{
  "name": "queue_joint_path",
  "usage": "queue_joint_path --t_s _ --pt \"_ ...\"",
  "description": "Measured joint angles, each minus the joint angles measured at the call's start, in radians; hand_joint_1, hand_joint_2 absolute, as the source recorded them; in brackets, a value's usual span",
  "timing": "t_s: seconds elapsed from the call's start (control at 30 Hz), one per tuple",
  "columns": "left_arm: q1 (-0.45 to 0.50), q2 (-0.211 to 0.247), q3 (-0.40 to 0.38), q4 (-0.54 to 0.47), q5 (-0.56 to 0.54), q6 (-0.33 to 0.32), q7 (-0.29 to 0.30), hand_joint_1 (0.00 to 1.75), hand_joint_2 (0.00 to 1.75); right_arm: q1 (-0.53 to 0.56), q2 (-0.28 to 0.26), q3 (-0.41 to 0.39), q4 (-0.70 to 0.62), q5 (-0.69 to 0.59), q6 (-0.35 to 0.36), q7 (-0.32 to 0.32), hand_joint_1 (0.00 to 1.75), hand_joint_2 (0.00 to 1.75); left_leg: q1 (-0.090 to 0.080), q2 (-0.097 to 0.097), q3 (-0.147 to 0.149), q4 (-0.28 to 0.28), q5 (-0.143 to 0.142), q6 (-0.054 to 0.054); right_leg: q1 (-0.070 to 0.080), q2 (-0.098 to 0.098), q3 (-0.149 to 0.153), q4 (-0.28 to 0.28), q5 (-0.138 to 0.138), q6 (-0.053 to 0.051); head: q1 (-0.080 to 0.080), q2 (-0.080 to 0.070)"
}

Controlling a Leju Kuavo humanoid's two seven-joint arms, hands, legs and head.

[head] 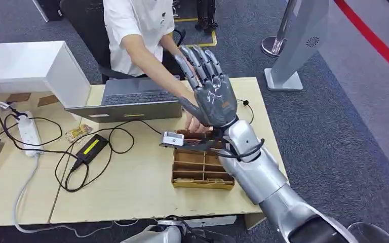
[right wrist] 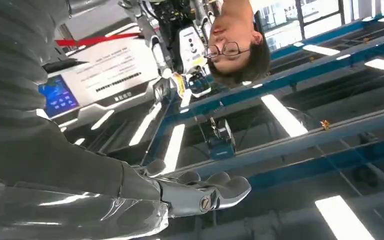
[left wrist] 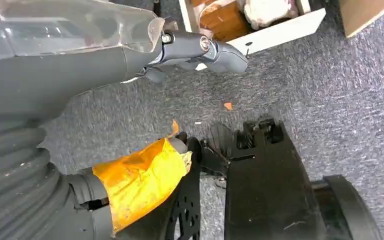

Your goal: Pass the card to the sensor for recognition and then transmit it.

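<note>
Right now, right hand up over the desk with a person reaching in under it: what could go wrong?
1. The right hand is raised, fingers up and open, and the person's hand reaches under it toward the wooden tray; any drop or sweep could hit that arm.
2. No card is visible in the hand, so a handover may not be complete.
3. The laptop sits close beside the arm and could be clipped.

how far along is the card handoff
Probably late, though I see no card. The right hand is raised over the table, fingers spread upward, holding nothing. A person's hand reaches in just below it, beside the wooden tray, so the pass may be happening or just over. The left hand hangs by the floor. Whether the sensor step happened cannot be told.
</note>
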Motion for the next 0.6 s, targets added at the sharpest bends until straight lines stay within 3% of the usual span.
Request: queue_joint_path --t_s 0.4,0.6 --pt "0.013 0.006 0.065 0.031 0.088 0.067 0.004 0.0 1.75 0.202 -0.157 -0.005 -0.209 0.018 -0.043 -0.058 0.0 1.75 0.0 0.0 0.0 0.0 0.0 0.0 0.0 0.0 0.0 -0.001 0.0 0.0 0.0 0.0" --pt "0.018 0.008 0.087 0.031 0.113 0.088 0.021 0.0 1.75 0.283 -0.207 -0.01 -0.256 0.022 -0.05 -0.074 0.0 1.75 0.0 0.001 0.0 0.0 0.0 0.0 0.0 0.0 0.0 -0.001 0.0 0.0 0.0 0.0"
